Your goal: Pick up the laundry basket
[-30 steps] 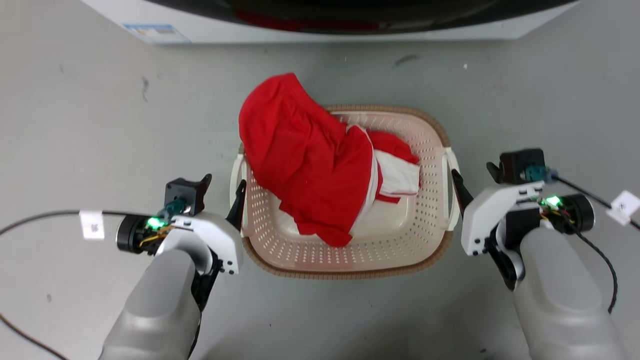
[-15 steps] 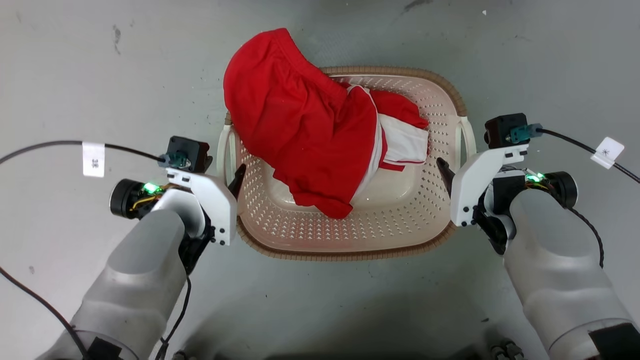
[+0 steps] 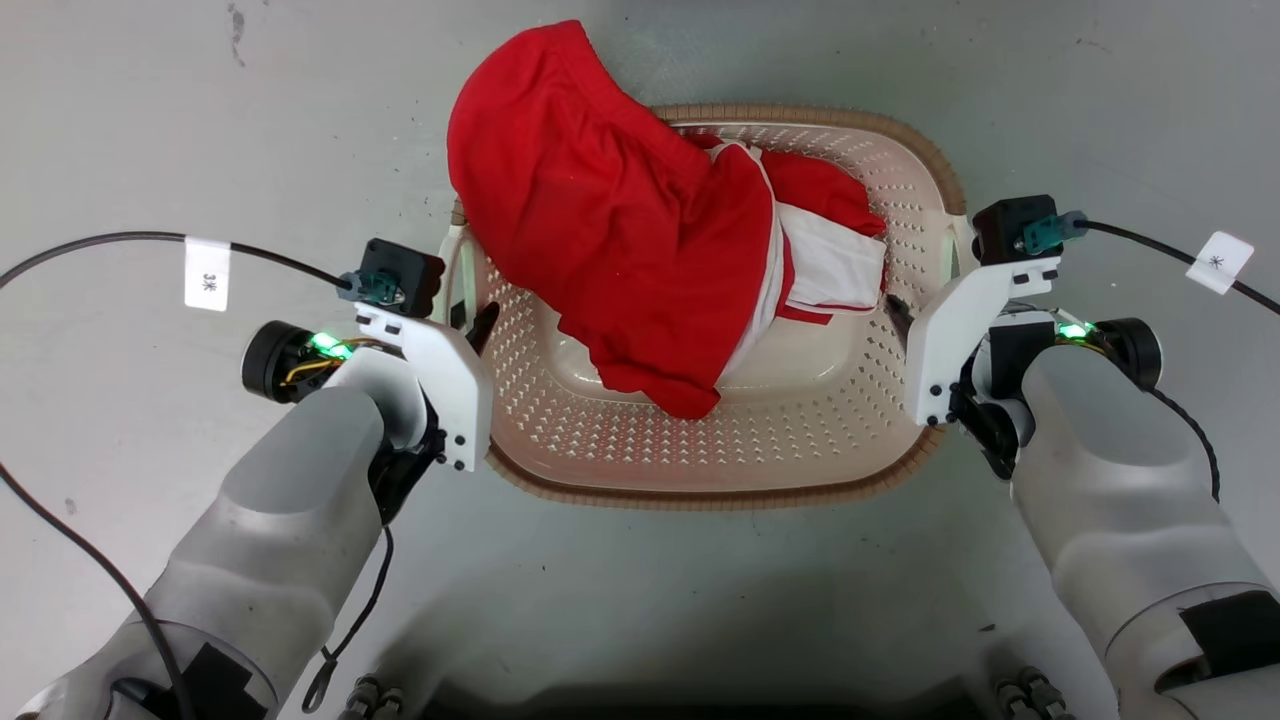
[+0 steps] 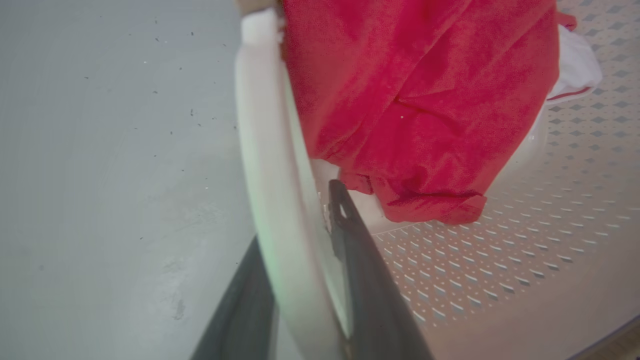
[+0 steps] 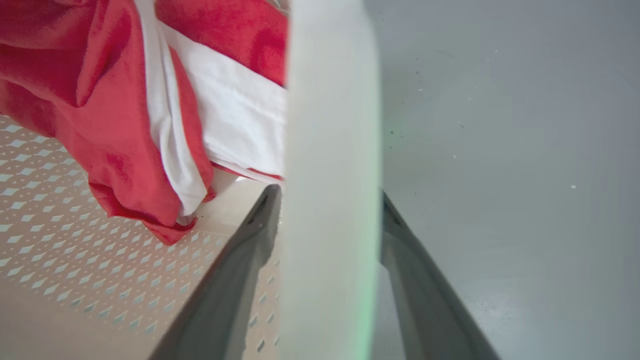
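The laundry basket [image 3: 700, 470] is cream-beige with perforated walls and a brown braided rim, and it sits between my arms in the head view. A red garment [image 3: 610, 220] lies in it and hangs over its far left rim, with red-and-white cloth [image 3: 825, 265] beside it. My left gripper [image 3: 468, 320] is at the left white handle [image 3: 452, 262]. In the left wrist view, that handle [image 4: 270, 150] runs between the two dark fingers of the left gripper [image 4: 297, 215]. My right gripper [image 3: 910, 310] is at the right handle [image 5: 330, 125], with the fingers of the right gripper [image 5: 330, 195] still open on both sides.
Grey concrete floor [image 3: 150, 120] surrounds the basket. A black cable [image 3: 100, 242] with a white tag [image 3: 207, 274] trails from my left wrist. Another tagged cable [image 3: 1218, 262] trails from my right. My base shows at the bottom edge.
The head camera has moved, and the washer at the top edge has gone out of view. Both grippers stayed at the handles, and the basket and grippers now look larger and nearer.
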{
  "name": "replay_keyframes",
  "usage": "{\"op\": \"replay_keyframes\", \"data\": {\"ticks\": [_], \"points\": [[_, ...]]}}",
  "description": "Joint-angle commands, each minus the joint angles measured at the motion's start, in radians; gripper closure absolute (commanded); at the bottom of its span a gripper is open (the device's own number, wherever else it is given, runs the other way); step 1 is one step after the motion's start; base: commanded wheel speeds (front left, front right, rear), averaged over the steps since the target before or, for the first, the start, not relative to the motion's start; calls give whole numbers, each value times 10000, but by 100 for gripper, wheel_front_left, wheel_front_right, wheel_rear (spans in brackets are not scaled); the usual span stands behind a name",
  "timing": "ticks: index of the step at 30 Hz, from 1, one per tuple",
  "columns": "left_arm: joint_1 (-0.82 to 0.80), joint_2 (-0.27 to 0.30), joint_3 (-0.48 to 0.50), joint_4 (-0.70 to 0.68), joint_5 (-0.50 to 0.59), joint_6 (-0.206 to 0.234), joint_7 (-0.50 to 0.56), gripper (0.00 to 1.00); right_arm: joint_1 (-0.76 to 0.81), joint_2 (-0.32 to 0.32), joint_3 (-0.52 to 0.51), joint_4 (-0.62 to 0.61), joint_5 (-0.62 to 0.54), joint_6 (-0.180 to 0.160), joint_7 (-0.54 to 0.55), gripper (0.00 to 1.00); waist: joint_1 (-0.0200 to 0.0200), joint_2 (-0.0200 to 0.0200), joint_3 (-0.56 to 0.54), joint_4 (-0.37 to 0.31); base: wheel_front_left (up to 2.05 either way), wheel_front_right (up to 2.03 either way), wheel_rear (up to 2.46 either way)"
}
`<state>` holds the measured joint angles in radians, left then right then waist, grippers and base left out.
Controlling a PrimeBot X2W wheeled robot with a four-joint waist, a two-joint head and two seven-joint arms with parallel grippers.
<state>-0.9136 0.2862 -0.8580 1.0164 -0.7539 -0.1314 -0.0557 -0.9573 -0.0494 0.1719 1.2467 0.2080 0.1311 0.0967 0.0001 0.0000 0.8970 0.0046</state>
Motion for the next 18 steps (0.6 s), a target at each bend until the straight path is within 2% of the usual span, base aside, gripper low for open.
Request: {"op": "replay_keyframes", "data": {"ticks": [1,2,11,18], "points": [[-111,116,-134,82,-157,32,-25,100,-152,-15,97,90,73,-7,31,100,-1,0,7,28,0,0,0],[-129,149,-449,126,-442,30,-73,100,-185,-56,226,177,131,-5,13,100,-1,0,-1,46,0,0,0],[-8,263,-1270,71,-1418,25,-41,100,-57,-56,412,357,267,-5,191,100,-1,0,-463,7,0,0,0],[305,662,-2152,-475,-2366,13,733,100,206,-60,545,405,151,-7,943,100,-1,0,-1513,-115,0,0,0]]}}
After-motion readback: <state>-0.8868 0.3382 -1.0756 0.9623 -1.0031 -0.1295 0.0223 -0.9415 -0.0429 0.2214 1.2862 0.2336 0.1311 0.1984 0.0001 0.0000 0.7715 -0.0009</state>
